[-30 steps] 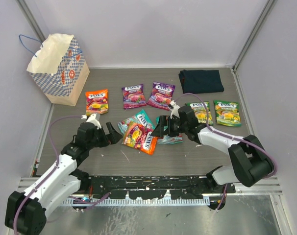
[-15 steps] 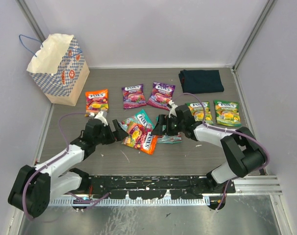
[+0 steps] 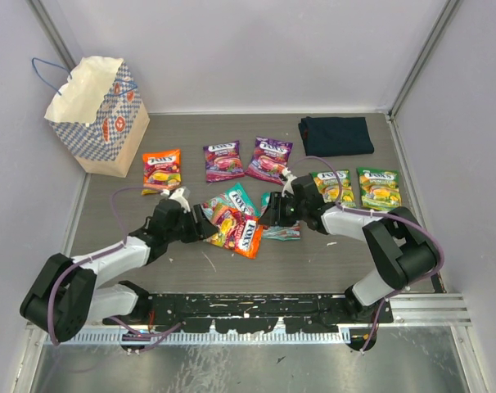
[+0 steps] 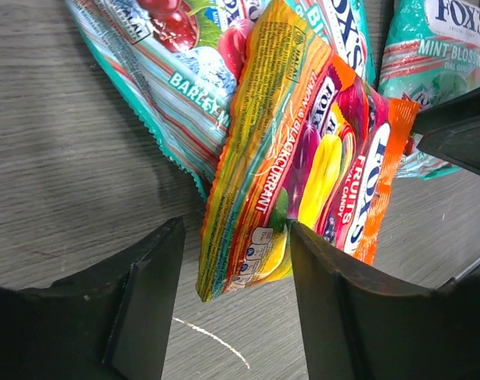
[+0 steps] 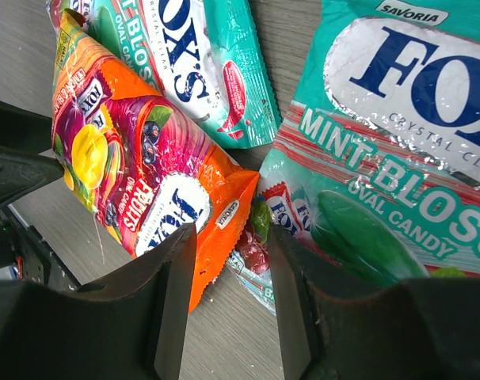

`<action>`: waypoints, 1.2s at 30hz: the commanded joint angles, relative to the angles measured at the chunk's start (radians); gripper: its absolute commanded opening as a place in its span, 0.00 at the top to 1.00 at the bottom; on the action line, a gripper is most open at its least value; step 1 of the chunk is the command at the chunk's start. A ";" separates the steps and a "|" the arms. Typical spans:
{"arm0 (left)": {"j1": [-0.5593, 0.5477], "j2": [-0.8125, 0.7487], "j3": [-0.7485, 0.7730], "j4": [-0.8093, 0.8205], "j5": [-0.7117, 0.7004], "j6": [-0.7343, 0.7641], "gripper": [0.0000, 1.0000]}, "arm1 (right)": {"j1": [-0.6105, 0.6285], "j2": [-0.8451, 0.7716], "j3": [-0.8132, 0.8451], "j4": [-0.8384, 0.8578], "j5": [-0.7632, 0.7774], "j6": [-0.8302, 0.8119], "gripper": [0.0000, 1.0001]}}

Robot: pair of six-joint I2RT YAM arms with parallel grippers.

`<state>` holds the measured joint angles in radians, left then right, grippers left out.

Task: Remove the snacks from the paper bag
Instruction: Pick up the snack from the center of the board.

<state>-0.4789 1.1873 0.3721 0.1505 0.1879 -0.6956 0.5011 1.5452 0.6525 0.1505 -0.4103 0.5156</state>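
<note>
Counting eight snacks (image 3: 223,160) out on the counter (image 3: 313,262), two each of orange, purple, teal and green, one paper bag (image 3: 96,115) standing far-left, and the left tool (image 3: 203,223) and right tool (image 3: 272,214) both jaws-apart around opposite ends of the middle orange packet (image 3: 236,231).

Glossy snacks (image 3: 223,160) lie flat outside the upright paper bag (image 3: 109,123).
</note>
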 commanded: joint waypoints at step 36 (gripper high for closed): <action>-0.032 -0.331 -0.061 -0.222 -0.195 -0.087 1.00 | 0.250 -0.013 -0.114 0.261 0.058 0.219 0.52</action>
<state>-0.5095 0.8581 0.3191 -0.0742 0.0257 -0.7719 0.7185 1.4673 0.5713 0.1898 -0.3103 0.6159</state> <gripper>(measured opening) 0.007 0.485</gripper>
